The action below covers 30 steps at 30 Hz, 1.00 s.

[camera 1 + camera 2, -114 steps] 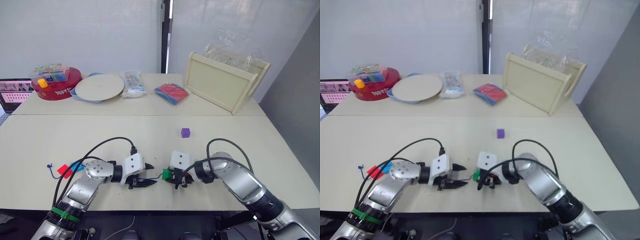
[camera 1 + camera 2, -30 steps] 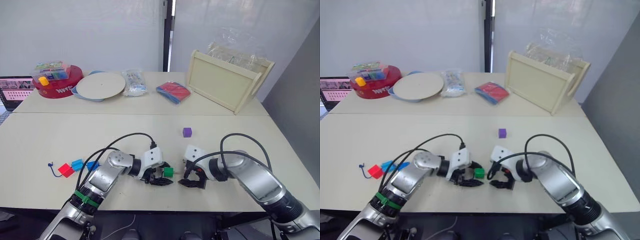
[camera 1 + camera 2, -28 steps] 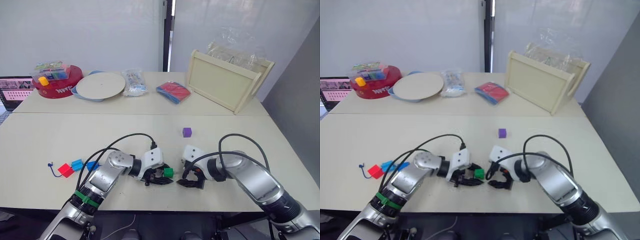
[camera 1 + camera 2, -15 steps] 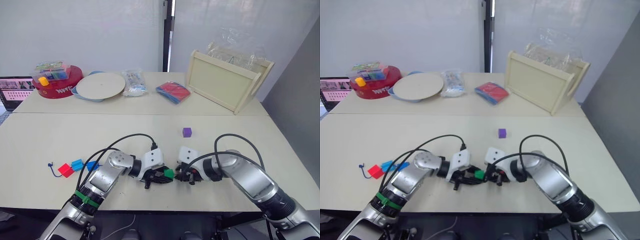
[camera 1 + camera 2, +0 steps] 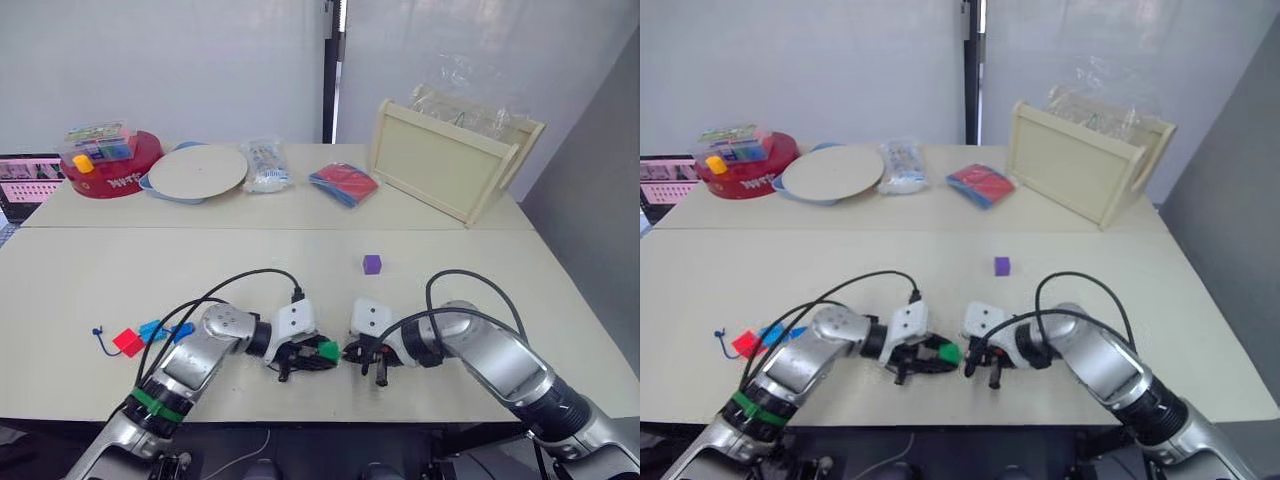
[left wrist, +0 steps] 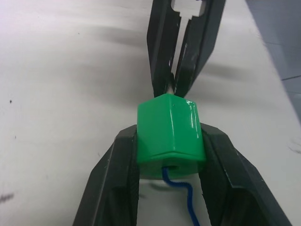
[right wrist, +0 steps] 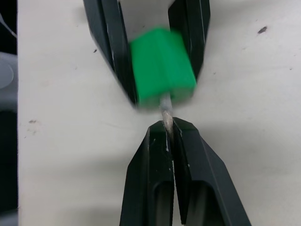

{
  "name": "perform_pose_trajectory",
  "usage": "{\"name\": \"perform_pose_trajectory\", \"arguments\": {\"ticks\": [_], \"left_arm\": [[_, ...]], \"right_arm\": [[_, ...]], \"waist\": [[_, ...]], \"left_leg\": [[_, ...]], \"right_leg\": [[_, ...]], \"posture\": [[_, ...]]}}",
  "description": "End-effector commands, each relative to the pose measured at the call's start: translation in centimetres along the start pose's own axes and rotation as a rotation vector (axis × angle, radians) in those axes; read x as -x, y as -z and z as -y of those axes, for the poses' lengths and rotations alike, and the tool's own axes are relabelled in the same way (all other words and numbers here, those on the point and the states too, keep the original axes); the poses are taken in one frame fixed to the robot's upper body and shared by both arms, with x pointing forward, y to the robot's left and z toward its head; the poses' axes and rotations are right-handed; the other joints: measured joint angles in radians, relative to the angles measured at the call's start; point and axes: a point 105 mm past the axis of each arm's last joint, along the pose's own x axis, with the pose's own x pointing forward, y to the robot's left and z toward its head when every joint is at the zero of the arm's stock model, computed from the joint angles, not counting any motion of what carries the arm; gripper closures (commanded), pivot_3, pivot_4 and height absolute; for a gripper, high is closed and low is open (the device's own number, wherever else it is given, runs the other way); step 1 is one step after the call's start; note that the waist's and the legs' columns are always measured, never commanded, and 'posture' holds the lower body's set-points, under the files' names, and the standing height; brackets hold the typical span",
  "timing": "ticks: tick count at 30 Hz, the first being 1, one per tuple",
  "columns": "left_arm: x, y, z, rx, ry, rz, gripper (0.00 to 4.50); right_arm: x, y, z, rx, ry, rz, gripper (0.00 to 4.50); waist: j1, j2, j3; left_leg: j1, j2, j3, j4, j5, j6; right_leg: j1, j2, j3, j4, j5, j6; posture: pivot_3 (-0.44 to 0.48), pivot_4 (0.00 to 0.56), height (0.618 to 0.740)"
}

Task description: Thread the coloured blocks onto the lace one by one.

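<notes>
The left gripper point(image 6: 170, 155) clamped the green block point(image 6: 171, 135) near the front edge of the table point(image 5: 480, 270), with the lace point(image 6: 181, 197) trailing out of the block's hole toward the left arm. The right gripper point(image 7: 170, 134) was pinched shut on the lace's pale tip point(image 7: 165, 107) where it emerged from the block's far side. The red block point(image 5: 127, 342) and two blue blocks point(image 5: 151, 329) sat together already strung at the left; the purple block point(image 5: 372, 264) lay loose mid-table. The likely risk was the tip slipping from the narrow pinch during the pull, or the block twisting in the left fingers and binding the lace.
</notes>
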Motion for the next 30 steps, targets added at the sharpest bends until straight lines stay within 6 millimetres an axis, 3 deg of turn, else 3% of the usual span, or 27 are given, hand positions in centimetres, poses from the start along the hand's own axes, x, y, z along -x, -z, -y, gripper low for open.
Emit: {"name": "perform_pose_trajectory", "arguments": {"ticks": [1, 8, 15, 16, 17, 24, 28, 30], "left_arm": [[5.1, 2.9, -0.5, 0.062, -0.111, -0.104, 3.31], [12.9, 8.1, -1.5, 0.130, -0.328, -0.318, 3.31], [16.0, 8.4, -2.3, 0.112, -0.443, -0.347, 3.31], [16.3, 8.0, -2.6, 0.107, -0.463, -0.334, 2.81], [16.2, 7.5, -2.7, 0.096, -0.464, -0.318, 2.27], [12.2, 1.7, -2.7, 0.030, -0.376, -0.126, 0.03], [7.2, -2.3, -1.1, -0.011, -0.206, 0.039, 0.03], [4.8, -3.2, -0.1, -0.016, -0.136, 0.089, 0.03]], "right_arm": [[1.6, 0.3, 1.1, 0.010, 0.063, -0.008, 4.50], [1.5, 0.2, 0.7, 0.019, 0.040, 0.000, 4.50], [1.3, 0.0, 0.6, 0.028, 0.026, 0.005, 4.50], [1.1, 0.0, 0.6, 0.030, 0.023, 0.004, 4.50], [1.0, -0.1, 0.6, 0.032, 0.020, 0.005, 4.50], [0.6, -0.6, 0.6, 0.045, 0.004, 0.012, 4.50], [0.1, -1.0, 0.6, 0.053, -0.007, 0.019, 4.50], [-0.1, -1.1, 0.5, 0.056, -0.009, 0.019, 4.50]], "waist": [[-0.012, 0.000, 0.000], [-0.023, 0.000, 0.000], [-0.021, 0.001, 0.001], [-0.021, 0.001, 0.001], [-0.021, 0.001, 0.001], [-0.008, 0.001, 0.001], [-0.002, 0.001, 0.001], [-0.002, 0.001, 0.001]], "left_leg": [[0.000, 0.001, 0.000, 0.000, 0.000, 0.000], [0.004, 0.003, 0.001, -0.004, 0.000, 0.000], [0.004, 0.002, 0.001, -0.005, 0.000, 0.000], [0.004, 0.002, 0.001, -0.005, 0.000, 0.000], [0.003, 0.002, 0.001, -0.005, 0.000, 0.000], [-0.003, 0.002, 0.001, -0.004, 0.000, 0.000], [-0.006, 0.001, 0.001, -0.001, 0.000, 0.000], [-0.007, 0.000, 0.001, 0.000, 0.000, 0.000]], "right_leg": [[0.000, 0.000, 0.000, 0.000, 0.000, 0.000], [0.000, 0.002, 0.000, 0.001, 0.000, 0.000], [0.000, 0.001, 0.001, 0.001, 0.000, 0.000], [-0.001, 0.001, 0.001, 0.001, 0.000, 0.000], [-0.002, 0.001, 0.001, 0.002, 0.000, 0.000], [-0.007, 0.001, 0.001, 0.002, 0.000, 0.000], [-0.007, 0.001, 0.000, 0.003, 0.000, 0.000], [-0.007, 0.000, 0.000, 0.002, 0.000, 0.000]], "posture": [[0.000, 0.150, 0.740], [0.000, 0.150, 0.740], [0.000, 0.150, 0.740], [0.000, 0.150, 0.740], [0.000, 0.150, 0.740], [0.000, 0.150, 0.740], [0.000, 0.150, 0.740], [0.000, 0.150, 0.740]]}}
